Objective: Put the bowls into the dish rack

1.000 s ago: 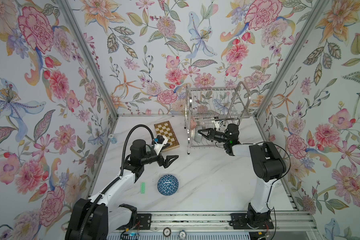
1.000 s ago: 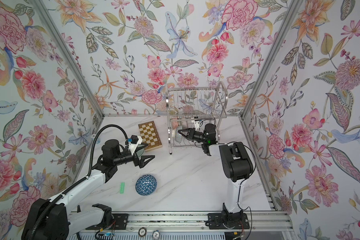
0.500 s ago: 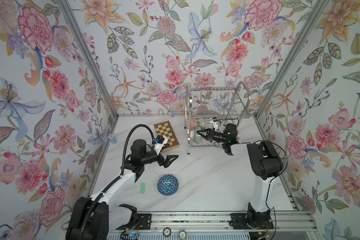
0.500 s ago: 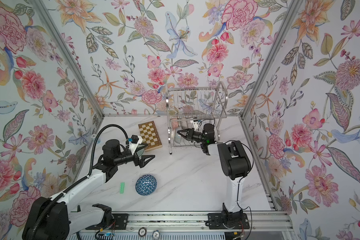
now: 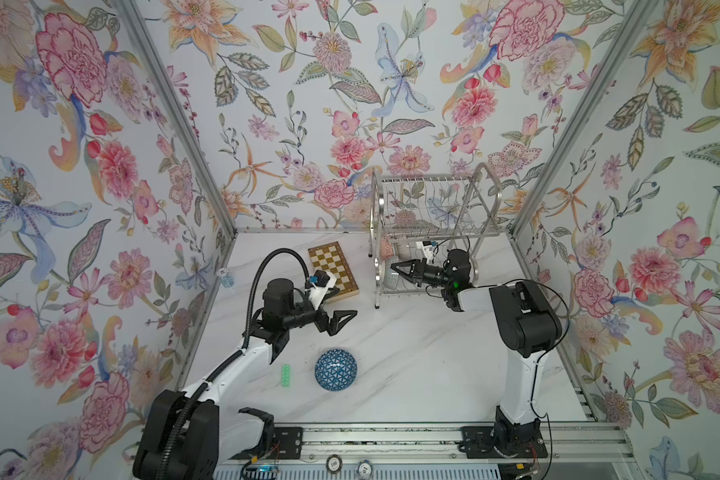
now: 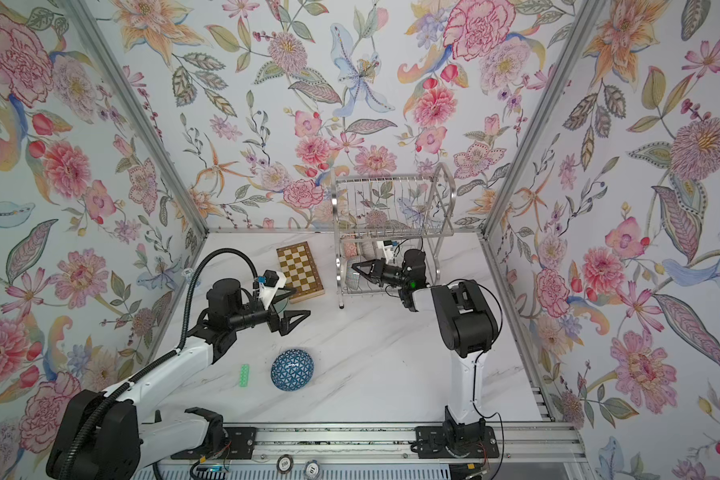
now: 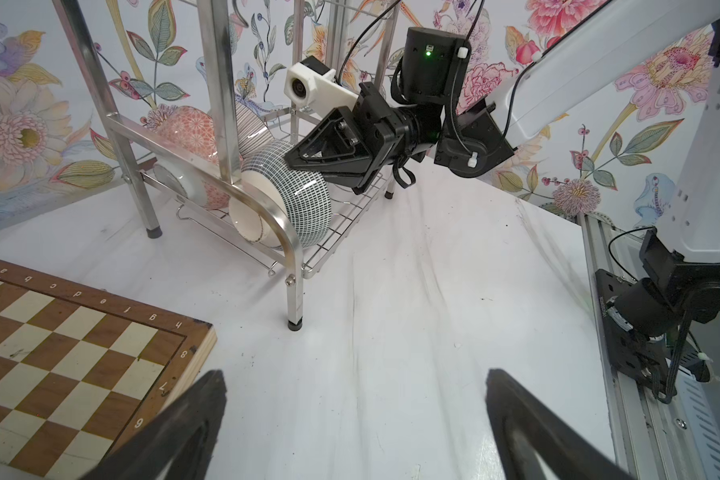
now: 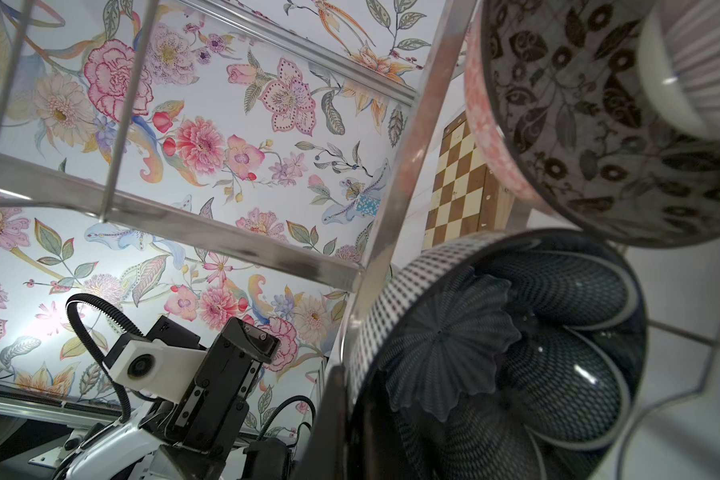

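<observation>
1. A small green block (image 5: 285,375) lies flat on the white marbled tabletop (image 5: 416,357), near the front left.
2. The left pincer (image 5: 343,322) hangs above the tabletop with its jaws spread wide and nothing between them. In its wrist view the two dark fingers (image 7: 200,407) frame bare marble.
3. The blue triangle-patterned bowl (image 5: 335,370) sits alone on the tabletop just right of the green block, outside the rack. I cannot tell whether its mouth faces up or down.
4. A brown-and-white chessboard (image 5: 334,269) lies flat just beside the rack's left legs.
5. The dish rack (image 5: 425,178), shiny steel wire in two tiers, stands at the back. Its lower tier holds three bowls on edge:
   - a red-latticed bowl (image 7: 188,129) with black floral inside
   - a striped bowl (image 7: 252,129) nested against it
   - nearest the front, a dash-patterned bowl (image 7: 304,199), white with rows of dark dashes outside and meshed petals inside
6. The right pincer (image 5: 393,268) reaches into the lower tier, pressed together on the dash-patterned bowl's rim.
</observation>
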Controlling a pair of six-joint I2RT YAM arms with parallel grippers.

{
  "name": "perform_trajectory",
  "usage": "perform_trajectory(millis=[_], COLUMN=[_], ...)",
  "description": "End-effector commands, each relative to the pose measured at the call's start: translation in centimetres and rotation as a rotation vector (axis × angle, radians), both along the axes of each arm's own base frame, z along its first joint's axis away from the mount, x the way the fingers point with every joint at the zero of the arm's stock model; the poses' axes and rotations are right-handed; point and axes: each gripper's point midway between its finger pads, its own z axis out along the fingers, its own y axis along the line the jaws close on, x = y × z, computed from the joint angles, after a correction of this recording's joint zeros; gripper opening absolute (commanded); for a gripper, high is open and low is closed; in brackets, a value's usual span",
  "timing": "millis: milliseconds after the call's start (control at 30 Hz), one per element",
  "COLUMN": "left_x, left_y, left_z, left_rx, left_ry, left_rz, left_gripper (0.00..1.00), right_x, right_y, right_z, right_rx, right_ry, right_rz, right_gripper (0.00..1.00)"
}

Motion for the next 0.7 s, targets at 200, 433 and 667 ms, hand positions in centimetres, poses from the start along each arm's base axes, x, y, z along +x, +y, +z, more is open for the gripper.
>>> perform_trajectory(millis=[200,433,667], left_x=[0.5,0.5,0.6], left_y=[0.3,0.3,0.3], left_z=[0.1,0.1,0.1], left_rx=[0.0,-0.001,-0.007], left_ry=[-0.014,-0.014,-0.008], left_rz=[0.022,0.024,0.023], left_gripper=[0.99,0.99,0.99], right_x=[0.3,0.0,-0.3], right_y=[0.4,0.2,-0.1], right_z=[0.4,-0.9,-1.5], right_rx=[-0.042,-0.133,-0.182], right_ry=[-0.063,-0.064,-0.062], right_rz=[0.002,-0.001,0.001], right_gripper=[0.0,0.0,0.0])
